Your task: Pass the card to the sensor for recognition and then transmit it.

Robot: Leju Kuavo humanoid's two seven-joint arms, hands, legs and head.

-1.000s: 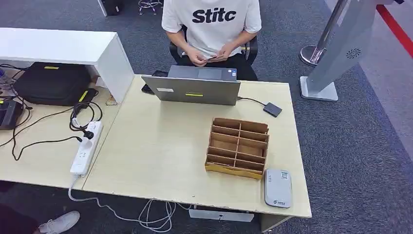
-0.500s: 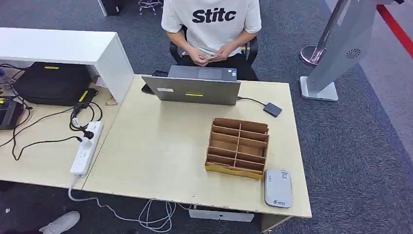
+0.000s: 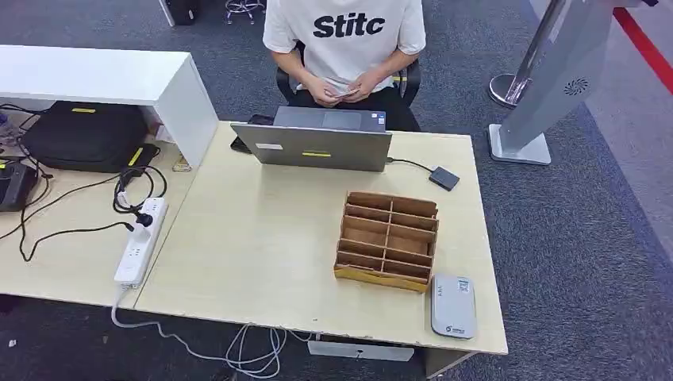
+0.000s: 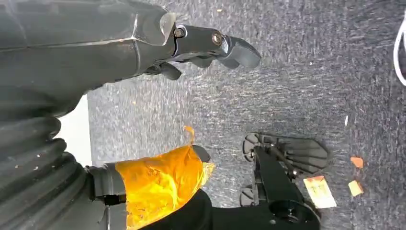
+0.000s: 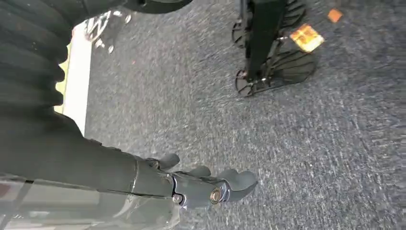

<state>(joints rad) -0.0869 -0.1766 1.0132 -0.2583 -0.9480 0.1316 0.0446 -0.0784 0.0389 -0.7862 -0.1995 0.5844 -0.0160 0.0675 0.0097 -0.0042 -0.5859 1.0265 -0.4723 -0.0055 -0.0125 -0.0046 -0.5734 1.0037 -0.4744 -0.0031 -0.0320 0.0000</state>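
A person in a white shirt sits behind the desk and holds a few cards [image 3: 343,93] in both hands above the lap. A grey card reader [image 3: 453,305] lies flat at the desk's front right corner. A small black box [image 3: 444,178] is wired to the laptop [image 3: 313,145]. My left hand [image 4: 201,45] hangs beside the desk over the carpet, fingers stretched out, its thumb wrapped in yellow tape, holding nothing. My right hand [image 5: 191,184] hangs the same way, fingers apart and empty.
A wooden divided organizer [image 3: 387,240] stands on the desk [image 3: 254,246] just to the left of the reader and a little further back. A white power strip [image 3: 140,241], cables and a black bag [image 3: 83,135] lie on the left table. A grey stand [image 3: 548,87] is on the carpet at the right.
A white shoe at the lower left edge has slipped out of the picture. The person's hands shuffle the cards slightly. The desk items have not moved.
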